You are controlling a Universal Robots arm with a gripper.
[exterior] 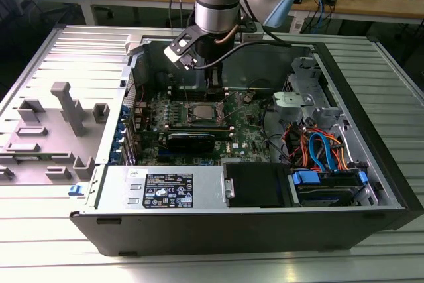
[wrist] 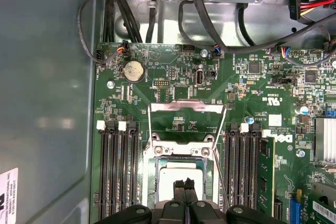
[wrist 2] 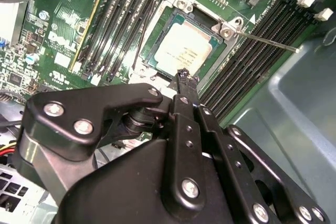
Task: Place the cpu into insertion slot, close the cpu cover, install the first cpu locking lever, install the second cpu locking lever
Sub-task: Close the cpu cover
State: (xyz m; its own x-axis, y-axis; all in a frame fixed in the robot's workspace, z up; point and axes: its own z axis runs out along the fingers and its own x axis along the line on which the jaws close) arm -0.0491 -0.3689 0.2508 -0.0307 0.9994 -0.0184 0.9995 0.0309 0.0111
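The cpu (wrist: 178,178), a silver-grey square chip, lies flat in the insertion slot (wrist 2: 152,45) on the green board; it also shows in the second wrist view (wrist 2: 185,51). My gripper (wrist: 184,184) hangs just over the chip's near edge, its two black fingertips (wrist 2: 184,76) pressed together with nothing between them. The cpu cover (wrist: 187,107) is swung open and lies back beyond the slot, with board showing through its window. Two thin locking levers (wrist 2: 268,41) (wrist 2: 143,27) stand unlatched on either side. In the exterior view the arm reaches down into the case over the socket (exterior: 199,112).
Black memory slots (wrist: 118,171) (wrist: 239,166) flank the socket on both sides. Cables (wrist: 157,3) and a metal drive cage crowd the board's far edge. A case wall (wrist: 47,103) rises close by. A black card (exterior: 191,140) lies on the board.
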